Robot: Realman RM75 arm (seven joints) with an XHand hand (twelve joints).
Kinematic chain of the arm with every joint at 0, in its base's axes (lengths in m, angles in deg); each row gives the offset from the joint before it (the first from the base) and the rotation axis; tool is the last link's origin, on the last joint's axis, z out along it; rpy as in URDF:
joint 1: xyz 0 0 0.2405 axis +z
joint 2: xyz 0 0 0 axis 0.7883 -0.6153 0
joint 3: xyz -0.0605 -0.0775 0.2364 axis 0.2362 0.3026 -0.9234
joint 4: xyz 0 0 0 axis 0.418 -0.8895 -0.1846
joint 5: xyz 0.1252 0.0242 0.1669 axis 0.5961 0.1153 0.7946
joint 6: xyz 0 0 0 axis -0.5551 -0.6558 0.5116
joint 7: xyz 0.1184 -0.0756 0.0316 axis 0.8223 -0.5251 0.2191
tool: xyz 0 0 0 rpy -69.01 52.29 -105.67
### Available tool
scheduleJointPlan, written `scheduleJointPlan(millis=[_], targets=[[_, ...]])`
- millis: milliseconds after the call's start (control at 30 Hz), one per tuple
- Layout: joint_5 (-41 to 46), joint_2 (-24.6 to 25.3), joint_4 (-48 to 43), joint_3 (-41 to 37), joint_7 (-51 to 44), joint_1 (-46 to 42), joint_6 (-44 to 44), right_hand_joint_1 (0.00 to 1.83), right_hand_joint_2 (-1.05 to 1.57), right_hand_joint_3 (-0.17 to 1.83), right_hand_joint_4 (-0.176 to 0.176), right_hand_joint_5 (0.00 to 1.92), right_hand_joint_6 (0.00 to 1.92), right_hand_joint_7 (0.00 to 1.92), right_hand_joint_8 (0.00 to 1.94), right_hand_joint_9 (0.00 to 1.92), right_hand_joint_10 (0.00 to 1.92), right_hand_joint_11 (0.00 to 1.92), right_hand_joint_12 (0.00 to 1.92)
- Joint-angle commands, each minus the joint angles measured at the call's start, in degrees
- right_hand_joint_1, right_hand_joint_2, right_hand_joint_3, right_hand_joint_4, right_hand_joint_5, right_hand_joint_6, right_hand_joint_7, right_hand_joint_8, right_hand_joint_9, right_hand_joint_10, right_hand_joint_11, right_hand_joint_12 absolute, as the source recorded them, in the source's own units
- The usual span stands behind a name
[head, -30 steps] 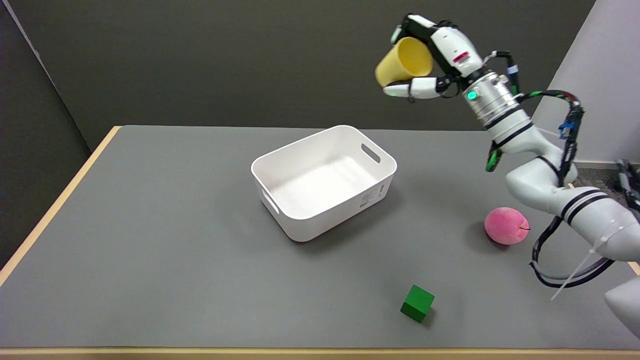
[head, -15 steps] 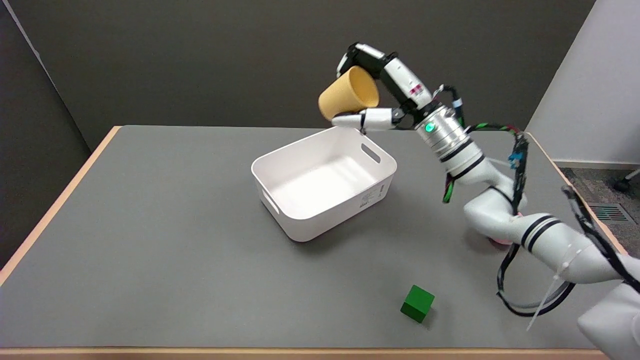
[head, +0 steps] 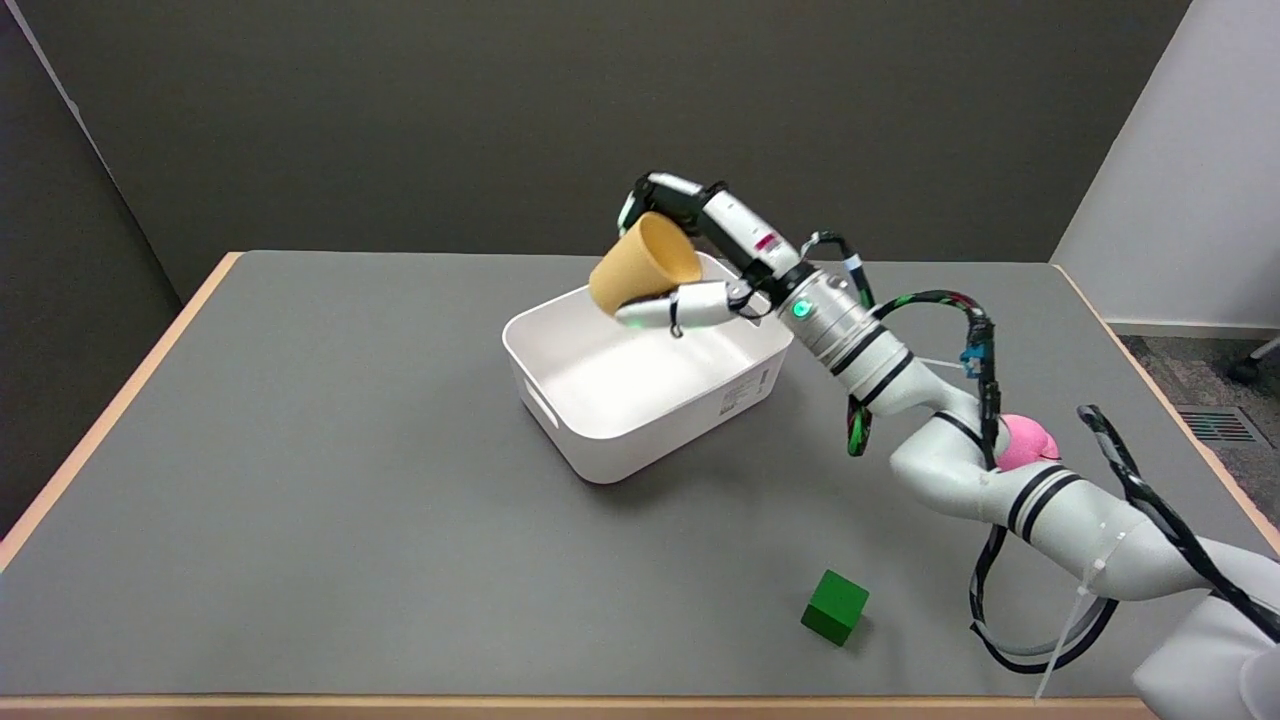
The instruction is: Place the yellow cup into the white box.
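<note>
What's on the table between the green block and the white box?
Nothing. In the head view, only bare gray table lies between the green block and the white box.

My robot hand [head: 700,255] holds the yellow cup [head: 642,268] in the air above the far part of the white box [head: 640,385]. The box interior is bare and open from above; its four walls bound any sideways entry. My forearm crosses over the right wall. On the counter [head: 300,480], the pink ball [head: 1028,443] sits beside my arm, and the green cube [head: 835,606] stands well apart near the front edge.
</note>
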Motion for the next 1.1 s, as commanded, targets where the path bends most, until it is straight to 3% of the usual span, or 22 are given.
scheduleJointPlan(millis=[33,67,100,133,167,233,300,400,467,600,800,933,1100], targets=[[-18.4,2.8,-1.1,1.4,2.1,1.8,13.4,1.34,1.20,0.10,-0.168,0.53,1.63,0.80,1.28,0.77,1.41,0.81,1.54],[-19.2,2.8,-1.5,1.0,1.6,1.8,13.4,1.32,1.14,0.20,0.001,0.48,1.45,0.76,1.36,0.73,1.32,0.71,1.61],[-19.5,2.8,-1.7,0.6,0.6,1.8,13.2,1.32,1.10,0.29,0.139,0.44,1.30,0.73,1.43,0.68,1.24,0.63,1.67],[-19.8,2.8,-2.0,0.5,-1.0,1.9,13.0,1.19,0.96,0.59,0.143,0.40,1.11,0.67,1.12,0.62,1.17,0.55,1.63],[-20.6,2.6,-2.9,0.2,-4.0,1.9,13.0,1.06,0.82,0.90,0.124,0.35,0.92,0.61,0.77,0.55,1.10,0.47,1.57],[-21.8,2.3,-5.1,0.1,-8.2,2.0,13.8,1.03,0.77,0.96,0.106,0.33,0.75,0.52,0.57,0.47,0.99,0.40,1.52],[-22.0,2.2,-6.9,-0.1,-11.7,1.8,15.3,0.77,0.65,1.00,0.084,0.18,0.47,0.24,0.34,0.17,0.69,0.12,1.23],[-21.5,2.2,-7.3,-0.6,-12.5,1.8,16.5,0.65,0.57,0.95,0.080,0.06,0.33,0.04,0.11,0.01,0.38,0.00,1.06],[-21.4,2.2,-7.3,-1.2,-12.5,1.6,16.5,0.62,0.55,0.92,0.077,0.03,0.27,0.00,0.05,0.00,0.19,0.00,0.98],[-21.0,2.2,-7.7,-2.0,-12.3,1.2,16.5,0.50,0.52,0.89,0.064,0.02,0.11,0.00,0.00,0.00,0.00,0.00,0.82],[-13.1,2.2,-8.9,-5.4,-12.5,-0.2,14.3,0.45,0.52,0.88,0.063,0.01,0.08,0.00,0.00,0.00,0.00,0.00,0.69],[2.8,2.1,-8.1,-7.9,-12.5,-2.5,4.1,0.42,0.54,0.89,0.051,0.00,0.08,0.00,0.00,0.00,0.00,0.00,0.55],[29.2,2.1,-3.6,-6.1,-12.1,-7.2,-15.5,0.31,0.61,0.87,0.054,0.00,0.10,0.00,0.02,0.00,0.11,0.00,0.66]])
